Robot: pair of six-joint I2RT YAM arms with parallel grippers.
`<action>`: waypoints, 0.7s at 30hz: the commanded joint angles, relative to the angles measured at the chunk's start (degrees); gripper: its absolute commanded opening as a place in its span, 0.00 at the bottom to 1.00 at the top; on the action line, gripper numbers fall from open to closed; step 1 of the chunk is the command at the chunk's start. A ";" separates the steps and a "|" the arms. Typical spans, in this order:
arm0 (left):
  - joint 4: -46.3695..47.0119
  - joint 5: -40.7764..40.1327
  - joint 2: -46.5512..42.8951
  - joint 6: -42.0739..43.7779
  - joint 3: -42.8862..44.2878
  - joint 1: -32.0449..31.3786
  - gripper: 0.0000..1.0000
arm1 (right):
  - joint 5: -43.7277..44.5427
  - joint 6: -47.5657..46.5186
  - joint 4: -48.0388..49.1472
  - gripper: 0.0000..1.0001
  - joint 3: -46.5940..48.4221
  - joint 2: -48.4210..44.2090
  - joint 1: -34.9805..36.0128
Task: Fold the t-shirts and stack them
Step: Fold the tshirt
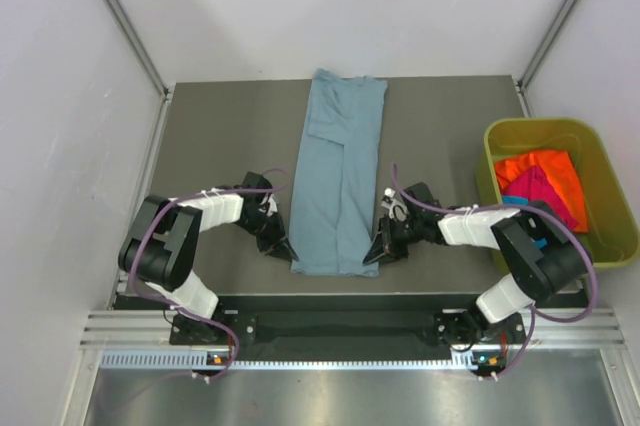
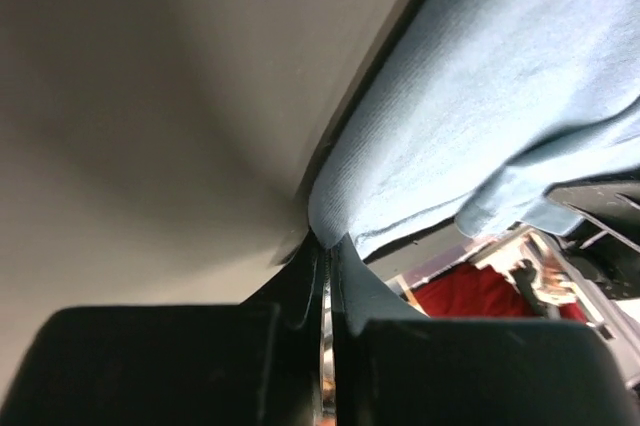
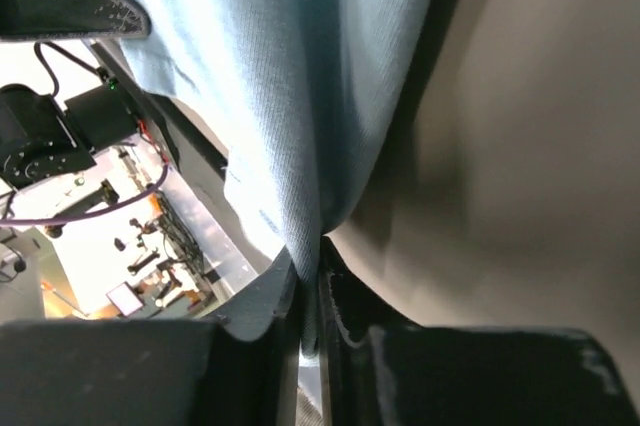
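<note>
A grey-blue t-shirt (image 1: 338,171) lies folded into a long narrow strip down the middle of the table. My left gripper (image 1: 284,249) is shut on its near left corner; the wrist view shows the cloth (image 2: 470,116) pinched at the fingertips (image 2: 372,276). At the near right corner my right gripper (image 1: 378,251) is shut on the hem, with the fabric (image 3: 300,96) running down between its fingers (image 3: 345,296). More t-shirts, orange (image 1: 528,166), magenta (image 1: 545,191) and a bit of turquoise (image 1: 512,202), lie crumpled in the bin.
A yellow-green bin (image 1: 600,176) stands at the right edge of the dark table (image 1: 220,136). White walls with metal rails enclose the back and sides. The arm bases sit on the rail along the near edge.
</note>
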 commanded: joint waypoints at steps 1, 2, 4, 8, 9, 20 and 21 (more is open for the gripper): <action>-0.70 -3.68 -2.77 2.56 0.38 -0.22 0.00 | 0.66 -2.90 -4.02 0.06 -0.44 -4.96 0.15; -0.87 -3.51 -3.73 3.70 0.82 -0.22 0.00 | 0.75 -4.64 -4.82 0.06 -0.53 -6.80 -0.46; -1.58 -2.37 -4.79 4.58 2.23 -0.31 0.00 | 1.36 -7.11 -7.80 0.04 -0.01 -8.48 -0.99; -2.54 -1.05 -7.86 8.27 5.74 -1.97 0.00 | 1.98 -12.82 -12.29 0.02 1.93 -11.73 -1.69; -2.81 -0.96 -8.39 9.06 7.31 -2.50 0.00 | 2.33 -13.44 -13.08 0.01 2.37 -12.00 -1.78; -5.97 1.59 -15.95 15.31 11.20 -9.62 0.00 | 4.09 -21.36 -22.23 0.00 7.90 -15.34 -2.31; -5.89 1.68 -16.13 15.75 11.54 -9.80 0.00 | 5.31 -21.97 -23.36 0.00 8.52 -15.69 -2.40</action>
